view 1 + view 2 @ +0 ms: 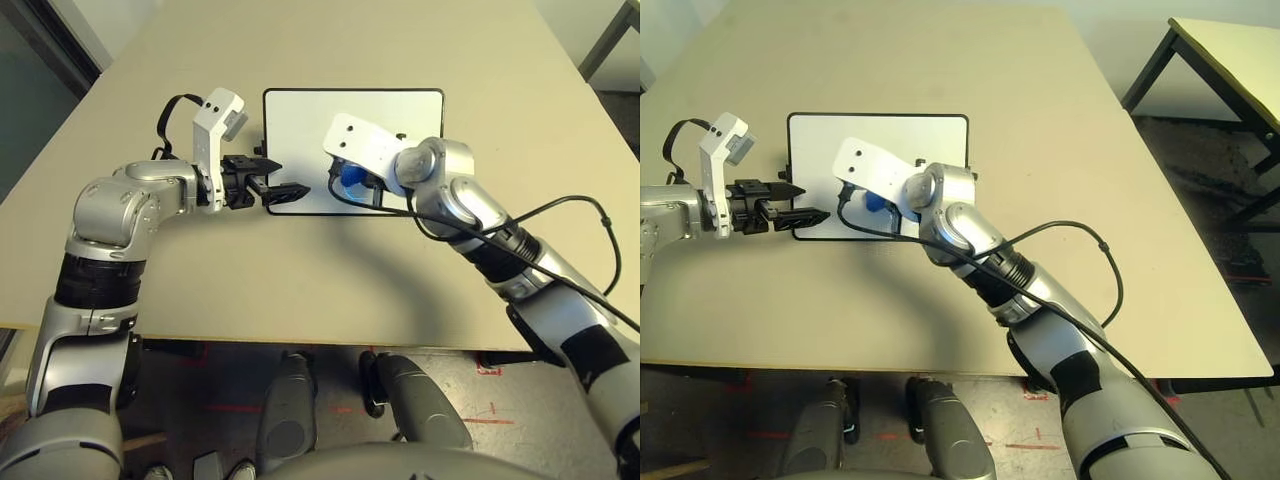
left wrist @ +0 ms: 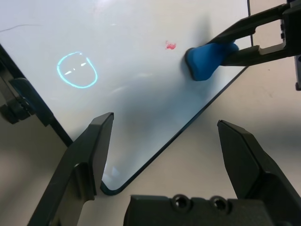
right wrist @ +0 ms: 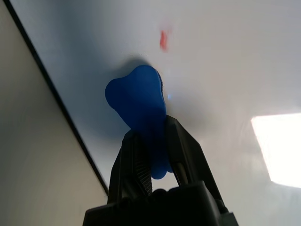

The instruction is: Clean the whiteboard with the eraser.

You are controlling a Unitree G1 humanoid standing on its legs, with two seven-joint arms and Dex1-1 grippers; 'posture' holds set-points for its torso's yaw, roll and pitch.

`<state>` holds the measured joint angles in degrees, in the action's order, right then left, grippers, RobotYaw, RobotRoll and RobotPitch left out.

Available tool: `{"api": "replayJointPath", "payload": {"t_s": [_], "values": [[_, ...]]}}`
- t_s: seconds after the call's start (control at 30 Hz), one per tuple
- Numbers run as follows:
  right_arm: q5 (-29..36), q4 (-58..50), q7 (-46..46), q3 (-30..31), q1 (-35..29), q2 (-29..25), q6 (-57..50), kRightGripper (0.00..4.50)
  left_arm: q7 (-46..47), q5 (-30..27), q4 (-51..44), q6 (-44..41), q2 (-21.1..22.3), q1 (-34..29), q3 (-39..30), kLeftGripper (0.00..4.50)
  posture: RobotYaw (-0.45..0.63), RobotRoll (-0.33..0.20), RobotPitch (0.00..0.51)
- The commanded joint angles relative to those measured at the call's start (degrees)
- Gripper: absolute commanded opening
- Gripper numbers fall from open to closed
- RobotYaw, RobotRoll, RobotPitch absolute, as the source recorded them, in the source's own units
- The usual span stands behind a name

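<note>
- The whiteboard (image 1: 300,120) lies flat on the table (image 1: 330,280), toward its far edge and about midway between its sides.
- The right gripper (image 3: 153,141) is clamped on the blue eraser (image 3: 138,106), which is pressed on the board near the board's near edge.
- A small red mark (image 3: 163,40) sits on the board just beyond the eraser, apart from it.
- A bluish ring (image 2: 77,69) with two short dashes inside shows on the board toward its left edge.
- The left gripper (image 2: 164,141) is at the board's near left corner, fingers spread wide and holding nothing; one finger (image 2: 91,150) is over the board's surface, the other (image 2: 249,160) over the table beside the near edge.
- A black knob (image 2: 14,106) sticks out from the board's left edge.
</note>
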<state>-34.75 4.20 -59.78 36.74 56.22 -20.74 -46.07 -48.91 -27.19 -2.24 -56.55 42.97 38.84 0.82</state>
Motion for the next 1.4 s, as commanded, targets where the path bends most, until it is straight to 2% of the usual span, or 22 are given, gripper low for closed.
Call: {"api": "replayJointPath", "payload": {"t_s": [0.03,0.33,0.53,0.8,1.07,1.4], "values": [[-0.66,4.38,0.15,0.94,-0.17,-0.45,-2.91,0.6,-0.46,0.04,0.38,0.28,-0.3,0.14,0.6,4.5,-0.1,0.0,0.203],[0.7,8.75,2.29,1.33,4.86,7.33,-2.25,0.6,-0.21,-0.23,-0.56,-0.27,-0.32,-0.53,0.07,4.5,-0.08,0.0,0.204],[1.11,12.47,4.1,0.82,6.58,10.03,-0.31,0.6,0.34,-0.6,-1.59,-0.61,-0.4,-1.52,-0.49,4.5,-0.07,0.0,0.202],[1.53,15.95,5.23,0.26,7.72,10.06,1.98,0.6,0.94,-0.93,-2.09,-0.73,-0.87,-2.16,-0.57,4.5,-0.07,0.0,0.202],[0.41,7.74,1.35,2.96,1.69,5.59,-1.24,0.6,0.75,-0.96,-1.53,-0.57,-0.81,-1.69,-0.2,4.5,-0.08,0.0,0.208],[1.97,13.01,5.42,-1.35,6.35,6.59,-0.46,0.6,0.0,-0.62,-0.55,-0.22,-0.68,-1.04,0.43,4.5,-0.09,0.0,0.212]]}}
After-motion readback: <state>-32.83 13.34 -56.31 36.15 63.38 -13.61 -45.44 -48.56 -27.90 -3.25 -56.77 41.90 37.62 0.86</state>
